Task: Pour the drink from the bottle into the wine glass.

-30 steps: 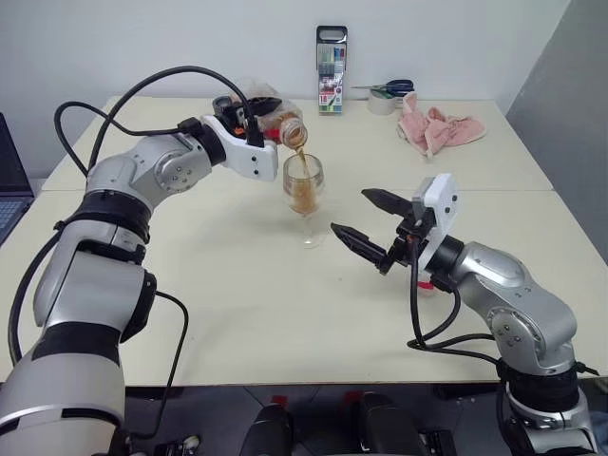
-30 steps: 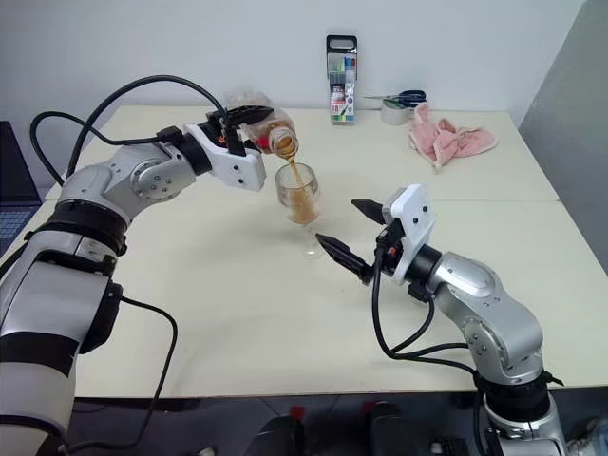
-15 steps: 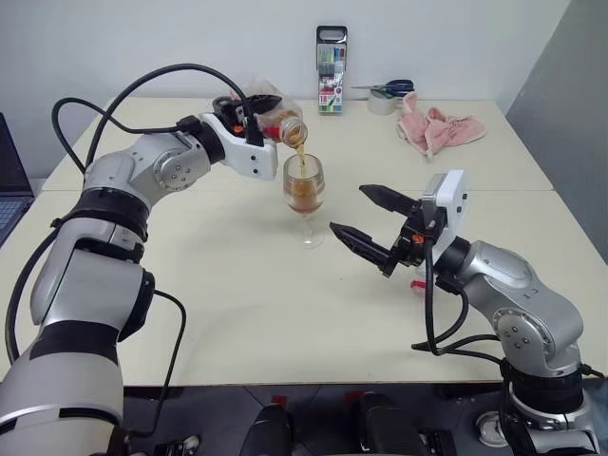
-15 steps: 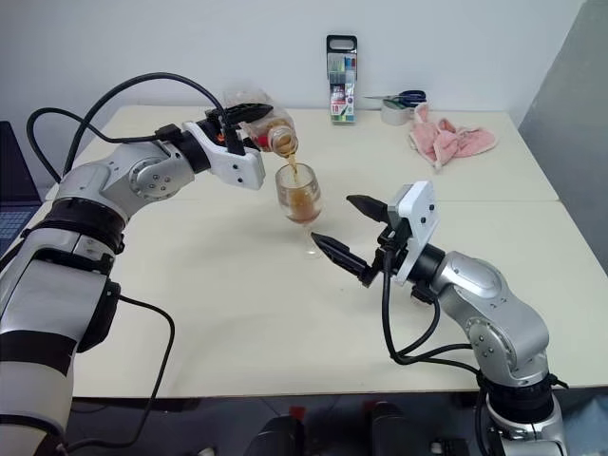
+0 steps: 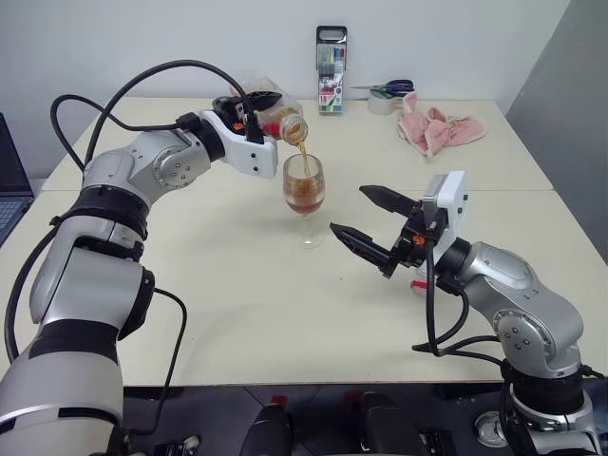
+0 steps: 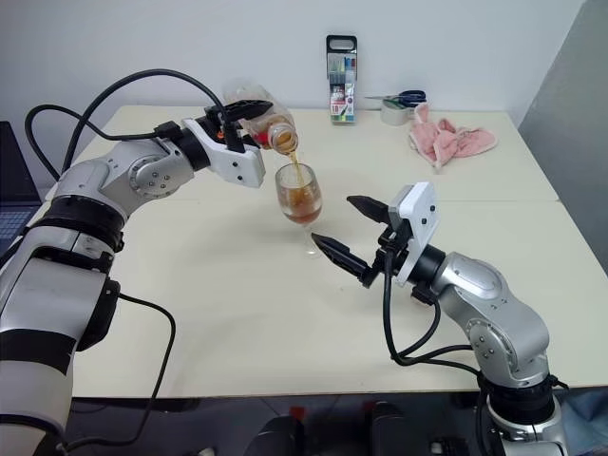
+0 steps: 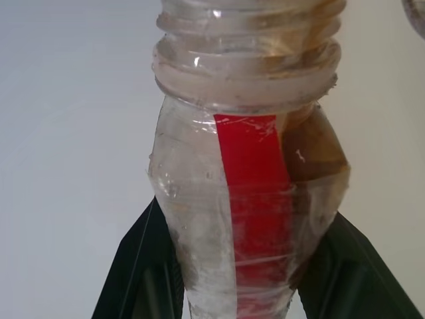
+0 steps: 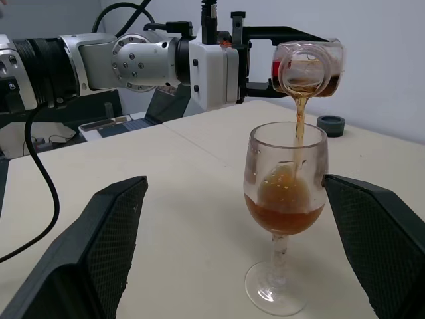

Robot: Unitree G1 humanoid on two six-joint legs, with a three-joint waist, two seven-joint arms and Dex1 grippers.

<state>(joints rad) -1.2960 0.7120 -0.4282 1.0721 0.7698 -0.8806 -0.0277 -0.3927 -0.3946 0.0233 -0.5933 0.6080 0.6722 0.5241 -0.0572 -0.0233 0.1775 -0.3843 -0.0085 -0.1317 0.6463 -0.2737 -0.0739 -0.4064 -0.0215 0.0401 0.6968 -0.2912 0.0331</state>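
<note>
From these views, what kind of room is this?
Likely an office or lab workspace: pale cream tables pushed against a plain white wall, a black-topped case of coloured markers, blue-handled scissors, and a dark laptop's edge.

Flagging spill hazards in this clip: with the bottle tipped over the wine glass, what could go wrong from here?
1. The stream from the bottle lands near the middle of the wine glass's opening; a big wobble of the left pincer could send the drink onto the table.
2. The open right pincer hovers apart from the glass, which stands unheld, so a nudge might tip it.
</note>
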